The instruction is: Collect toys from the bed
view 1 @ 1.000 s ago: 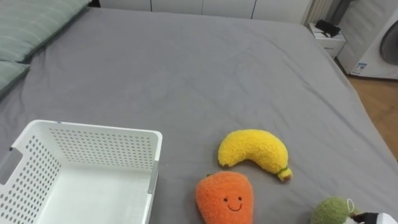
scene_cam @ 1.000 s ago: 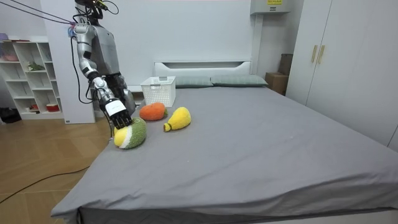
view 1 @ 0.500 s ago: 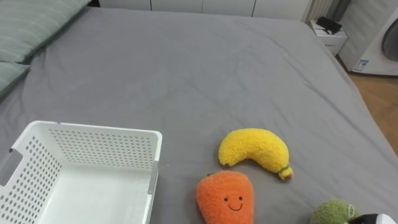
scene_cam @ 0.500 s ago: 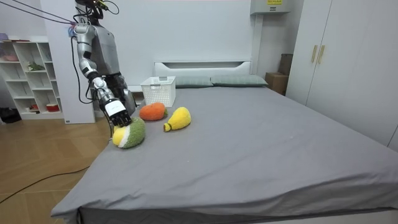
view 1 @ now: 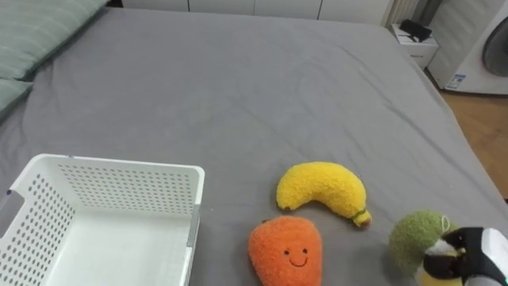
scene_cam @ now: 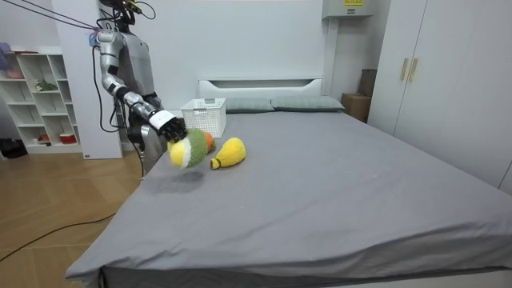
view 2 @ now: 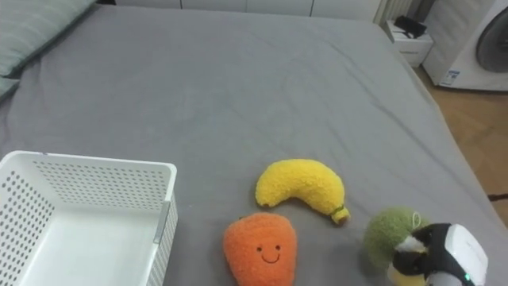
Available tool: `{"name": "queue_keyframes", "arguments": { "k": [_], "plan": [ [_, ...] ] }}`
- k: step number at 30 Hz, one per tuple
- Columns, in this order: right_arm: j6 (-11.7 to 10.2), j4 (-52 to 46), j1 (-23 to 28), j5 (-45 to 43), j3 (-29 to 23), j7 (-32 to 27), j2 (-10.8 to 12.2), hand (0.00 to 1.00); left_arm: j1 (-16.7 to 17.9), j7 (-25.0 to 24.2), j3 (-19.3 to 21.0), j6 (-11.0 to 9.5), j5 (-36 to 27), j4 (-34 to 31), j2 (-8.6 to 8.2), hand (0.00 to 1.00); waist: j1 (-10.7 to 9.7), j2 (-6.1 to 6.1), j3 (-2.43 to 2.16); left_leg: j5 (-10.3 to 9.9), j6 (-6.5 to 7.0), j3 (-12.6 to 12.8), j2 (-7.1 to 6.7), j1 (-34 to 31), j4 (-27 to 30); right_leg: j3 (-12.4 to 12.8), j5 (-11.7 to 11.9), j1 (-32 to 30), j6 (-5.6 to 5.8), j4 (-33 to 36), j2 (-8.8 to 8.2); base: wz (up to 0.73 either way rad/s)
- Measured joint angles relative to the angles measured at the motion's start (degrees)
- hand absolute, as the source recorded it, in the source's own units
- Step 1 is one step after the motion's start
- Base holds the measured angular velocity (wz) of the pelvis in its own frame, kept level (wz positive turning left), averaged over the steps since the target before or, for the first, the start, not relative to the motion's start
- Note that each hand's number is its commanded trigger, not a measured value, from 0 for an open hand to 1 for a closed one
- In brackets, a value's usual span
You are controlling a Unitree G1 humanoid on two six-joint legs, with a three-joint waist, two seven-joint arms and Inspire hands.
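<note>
Right hand (view 1: pixel 476 256) clasps a green plush toy (view 1: pixel 413 237), held clear of the bed (view 1: pixel 238 79): the carrying step. Next it must swing far to its left, over the white basket (view 1: pixel 119 168), and let go.

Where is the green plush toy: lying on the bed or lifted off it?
Lifted. The right hand grips the green plush toy; in the room view it hangs clear above the bed.
</note>
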Motion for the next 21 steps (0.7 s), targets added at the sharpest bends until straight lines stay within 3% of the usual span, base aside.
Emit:
{"name": "queue_keyframes", "arguments": {
  "k": [2, 4, 6, 11, 21],
  "plan": [
    [-0.1, -2.4, -0.1, 0.5, 0.0, 0.5, 0.0, 1.00, -0.1, 0.0, 0.0, -0.4, -0.8, 0.0, -0.01, 0.00, 0.1, 0.01, -0.01, 0.0, 0.01, 0.0, -0.02, -0.4, 0.0, 0.1, 0.0, -0.4, 0.00, 0.0, 0.00, 0.00],
    [-0.3, -5.0, -0.2, 0.6, 0.1, 1.5, 0.0, 1.00, -0.4, 0.1, 0.0, -1.1, -0.9, 0.2, -0.01, 0.00, 0.3, -0.25, 0.34, 0.0, 0.02, 0.0, -0.04, -0.6, 0.0, 0.3, 0.0, -0.6, 0.00, -0.1, -0.01, 0.00],
    [-0.3, -7.2, -0.2, 1.3, 0.1, 2.5, 0.0, 1.00, -0.4, 0.1, 0.0, -1.3, -1.8, 0.2, -0.02, 0.00, 0.8, -0.34, 0.39, 0.0, 0.02, 0.1, -0.04, -1.0, 0.0, 0.5, 0.0, -1.0, 0.02, -0.1, 0.00, -0.04],
    [0.0, -16.3, -0.2, 2.7, 0.6, 5.1, 0.0, 1.00, -0.4, 0.1, 0.0, -1.7, -1.9, 0.1, -0.38, 0.00, 1.1, 0.02, 0.32, 0.0, 0.06, 0.1, -0.04, -1.4, 0.0, 0.8, 0.0, -1.3, 0.04, 0.2, -0.02, -0.02],
    [-0.1, -23.1, -0.6, 5.6, 3.0, 7.9, 0.0, 1.00, -0.3, 0.2, 0.0, -2.5, -1.8, 0.1, -1.07, 0.00, 2.3, 0.78, 0.31, 0.2, 0.25, 0.0, -0.12, -1.1, 0.0, 0.0, 0.0, -1.5, 0.10, 0.8, -0.27, 0.01]
  ]
}}
